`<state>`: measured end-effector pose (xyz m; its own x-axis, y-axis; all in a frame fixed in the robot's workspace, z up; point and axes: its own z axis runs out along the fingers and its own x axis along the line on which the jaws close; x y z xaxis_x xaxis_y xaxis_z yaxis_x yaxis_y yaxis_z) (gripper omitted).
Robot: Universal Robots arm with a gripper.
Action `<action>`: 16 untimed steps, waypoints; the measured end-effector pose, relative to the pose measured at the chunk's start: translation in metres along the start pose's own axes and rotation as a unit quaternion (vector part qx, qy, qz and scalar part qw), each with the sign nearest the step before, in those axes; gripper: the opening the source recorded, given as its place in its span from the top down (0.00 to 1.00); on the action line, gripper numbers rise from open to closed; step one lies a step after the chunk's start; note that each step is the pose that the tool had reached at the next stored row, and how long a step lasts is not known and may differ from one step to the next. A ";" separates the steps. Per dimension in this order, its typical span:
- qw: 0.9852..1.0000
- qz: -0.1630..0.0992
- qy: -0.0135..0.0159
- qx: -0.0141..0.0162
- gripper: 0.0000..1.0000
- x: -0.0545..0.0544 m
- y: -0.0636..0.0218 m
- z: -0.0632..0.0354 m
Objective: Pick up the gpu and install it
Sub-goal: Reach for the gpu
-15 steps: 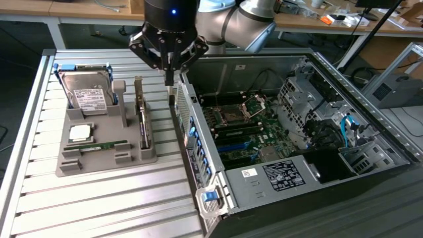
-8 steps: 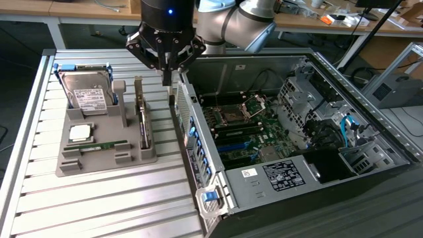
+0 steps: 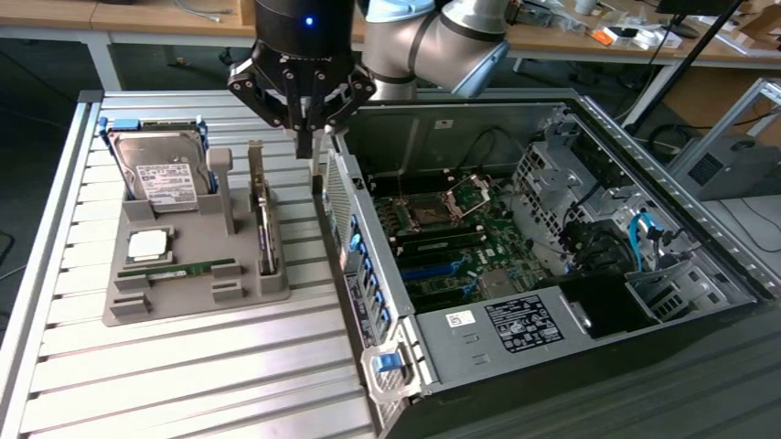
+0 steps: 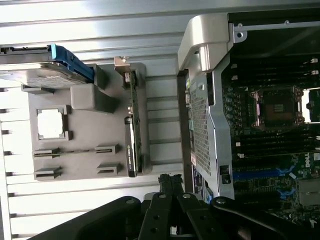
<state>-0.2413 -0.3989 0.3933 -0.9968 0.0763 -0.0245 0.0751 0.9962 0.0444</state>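
Exterior view first: the slatted aluminium table [image 3: 183, 375] carries everything. An open computer case [image 3: 422, 137] lies on its side toward the exterior view's right, with the motherboard [image 3: 440, 242] exposed. The Universal Robots arm [image 3: 452, 37] comes in from the far side.

A grey holder tray [image 3: 183, 302] sits on the table just beside the case, toward the exterior view's left. It holds a hard drive [image 3: 165, 178] with a blue frame, propped upright at the far end.

The gpu [image 3: 262, 219] stands on edge in a slot along the side of the tray nearest the case, untouched. A processor chip [image 3: 146, 242] lies flat in its pocket, and a green RAM stick [image 3: 177, 272] lies nearer the front.

The jaws are pressed fully together and grip nothing. I see them hanging above the strip between the tray and the case's rear wall, near the front end of the tray.

What matters to me is this: the gpu lies below the jaws and slightly toward the exterior view's left. Its long axis runs from far to near, parallel to the case wall. In the wrist view the card [image 4: 131, 130] shows edge-on, with its silver bracket [image 4: 121, 64] at the end farthest from the jaws. The card's line sits just off to the side of the fingertips' line, not under it.
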 end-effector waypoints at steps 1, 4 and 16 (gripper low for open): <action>1.000 0.000 0.000 0.000 0.89 0.000 0.0000 0.0000; 1.000 0.000 0.000 0.000 0.89 0.002 -0.0002 -0.0001; 1.000 0.000 0.000 0.000 0.89 0.008 -0.0006 -0.0002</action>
<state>-0.2495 -0.3989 0.3933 -0.9968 0.0762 -0.0245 0.0751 0.9962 0.0444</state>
